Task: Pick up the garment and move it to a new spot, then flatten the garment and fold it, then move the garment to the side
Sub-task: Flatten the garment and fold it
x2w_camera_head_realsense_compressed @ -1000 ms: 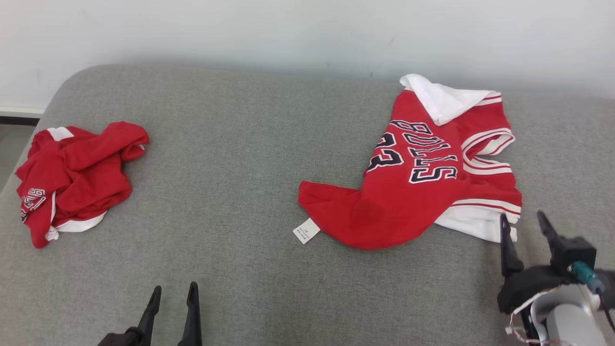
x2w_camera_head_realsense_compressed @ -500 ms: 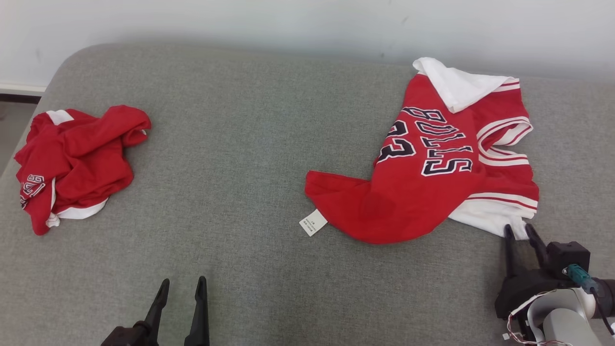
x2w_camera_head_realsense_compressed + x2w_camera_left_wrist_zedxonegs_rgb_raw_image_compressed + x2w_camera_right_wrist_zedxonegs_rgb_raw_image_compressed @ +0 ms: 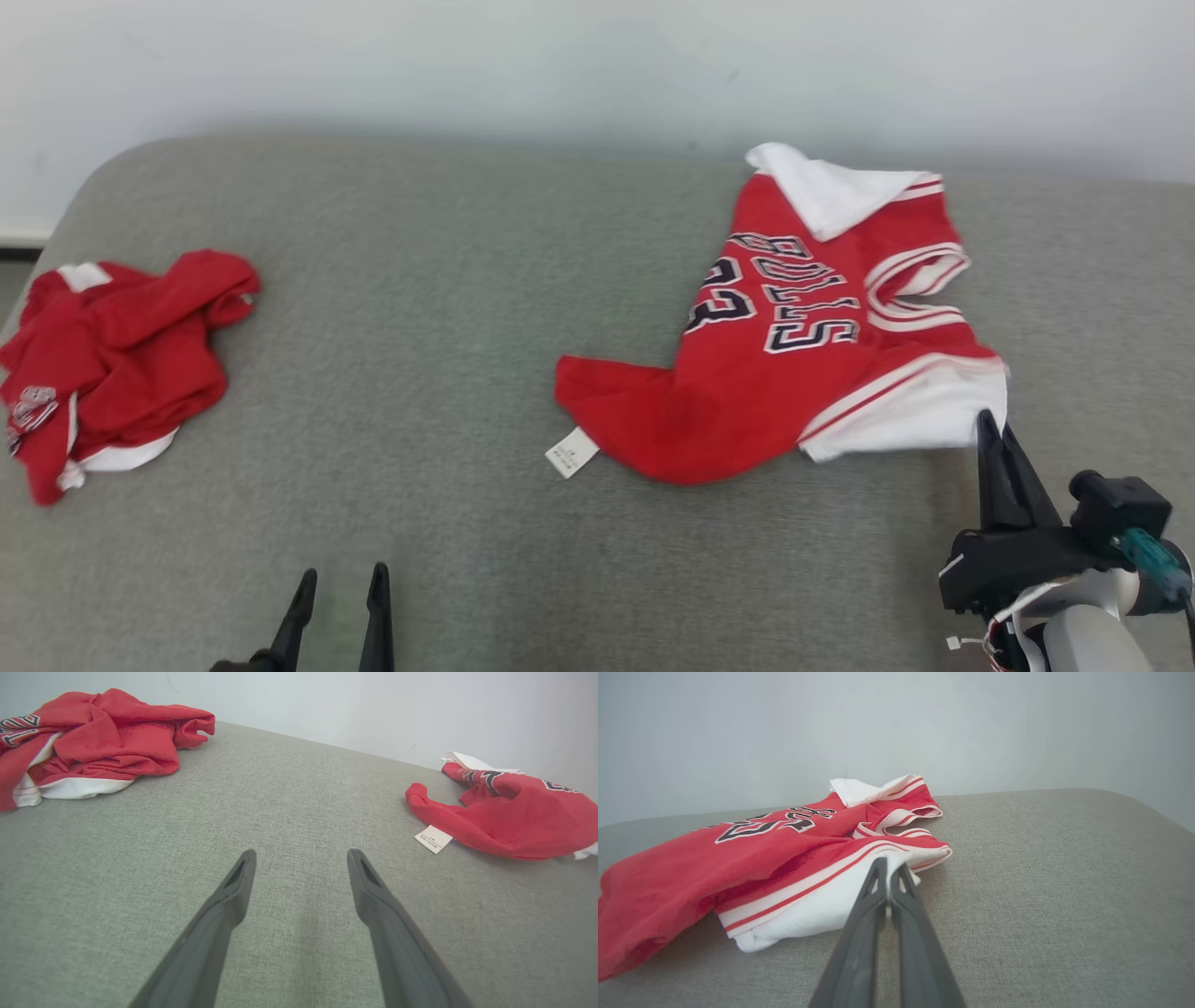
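Observation:
The garment (image 3: 784,373), a red jersey with dark lettering and white trim, lies spread on the right of the grey cushion (image 3: 448,308). My right gripper (image 3: 990,425) is shut on its white near-right corner, which is pulled up a little off the cushion. In the right wrist view the fingertips (image 3: 889,865) pinch that white hem of the garment (image 3: 761,854). My left gripper (image 3: 341,579) hangs open over bare cushion at the lower left, holding nothing; the left wrist view shows the left gripper (image 3: 301,856) wide apart, with the garment (image 3: 514,816) far to its right.
A second red garment (image 3: 112,364) lies crumpled at the cushion's left edge, and it appears in the left wrist view as the crumpled garment (image 3: 103,737). A white label (image 3: 570,453) sticks out from the jersey's near-left tip. A pale wall (image 3: 597,75) runs behind.
My right gripper has gone from open to shut on the jersey's white corner, and that corner has lifted and smoothed. The head camera shifted. The left gripper stayed open.

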Robot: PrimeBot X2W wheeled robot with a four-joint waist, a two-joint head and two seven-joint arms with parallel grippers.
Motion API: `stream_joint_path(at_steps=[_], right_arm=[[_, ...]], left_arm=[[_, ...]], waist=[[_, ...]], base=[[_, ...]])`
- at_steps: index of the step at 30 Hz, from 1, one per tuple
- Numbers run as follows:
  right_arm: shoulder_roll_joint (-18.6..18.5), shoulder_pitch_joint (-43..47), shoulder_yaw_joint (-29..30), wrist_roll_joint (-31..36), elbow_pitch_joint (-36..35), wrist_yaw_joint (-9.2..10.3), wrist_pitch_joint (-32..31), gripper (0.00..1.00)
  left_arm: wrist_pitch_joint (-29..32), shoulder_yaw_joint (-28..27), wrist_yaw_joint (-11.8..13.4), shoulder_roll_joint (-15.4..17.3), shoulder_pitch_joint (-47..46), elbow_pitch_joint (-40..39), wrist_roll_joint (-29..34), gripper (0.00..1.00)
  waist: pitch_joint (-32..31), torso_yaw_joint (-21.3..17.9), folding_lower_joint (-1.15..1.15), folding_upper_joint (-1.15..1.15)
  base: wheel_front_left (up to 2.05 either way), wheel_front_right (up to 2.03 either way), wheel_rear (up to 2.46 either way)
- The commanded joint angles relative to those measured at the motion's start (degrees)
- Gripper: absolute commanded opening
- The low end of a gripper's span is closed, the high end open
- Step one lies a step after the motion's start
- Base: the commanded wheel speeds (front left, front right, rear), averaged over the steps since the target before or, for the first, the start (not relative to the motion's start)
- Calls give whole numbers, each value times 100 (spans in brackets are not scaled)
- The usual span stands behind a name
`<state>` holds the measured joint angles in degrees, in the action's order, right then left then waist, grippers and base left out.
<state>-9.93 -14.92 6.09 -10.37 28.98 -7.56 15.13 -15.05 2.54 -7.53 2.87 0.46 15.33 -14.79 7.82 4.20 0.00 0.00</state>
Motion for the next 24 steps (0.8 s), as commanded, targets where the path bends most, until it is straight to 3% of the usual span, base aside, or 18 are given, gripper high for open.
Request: stream_joint_path(at_steps=[1, 9, 16, 17, 18, 19, 20, 24], right_arm=[[-43, 174, -89, -191, -196, 15, 2, 0], [-347, 692, -577, -926, -1113, 15, -48, 0], [-295, 1077, -491, -1113, -1245, 15, -223, 0], [-269, 1110, -461, -1091, -1201, 15, -243, 22], [-269, 1110, -461, -1091, -1201, 15, -243, 22], [-270, 1126, -461, -974, -1143, 15, -272, 89], [-214, 1086, -434, -914, -1080, 15, -254, 100], [6, 706, -233, -321, -858, 14, -102, 100]], left_arm=[[-19, -16, 8, 2, 118, -9, 6, 100], [-19, -50, 8, 4, 295, 13, -87, 100], [-19, -20, 8, 5, 250, 76, -83, 100], [-19, -10, 8, 5, 227, 83, -78, 100], [-19, -10, 8, 5, 227, 83, -78, 100], [-19, -1, 8, 6, 205, 92, -72, 100], [-19, 8, 8, 5, 176, 100, -63, 100], [-19, 51, 8, 5, 70, 122, 8, 100]], waist=[[-331, -410, 0, 0], [-569, -1110, 0, 0], [-496, -1375, 0, 0], [-484, -1378, 0, 0], [-484, -1378, 0, 0], [-461, -1370, 0, 0], [-439, -1355, 0, 0], [-327, -1216, 0, 0]], base=[[0, 0, 0], [0, 0, 0], [0, 0, 0], [0, 0, 0], [0, 0, 0], [0, 0, 0], [0, 0, 0], [0, 0, 0]])
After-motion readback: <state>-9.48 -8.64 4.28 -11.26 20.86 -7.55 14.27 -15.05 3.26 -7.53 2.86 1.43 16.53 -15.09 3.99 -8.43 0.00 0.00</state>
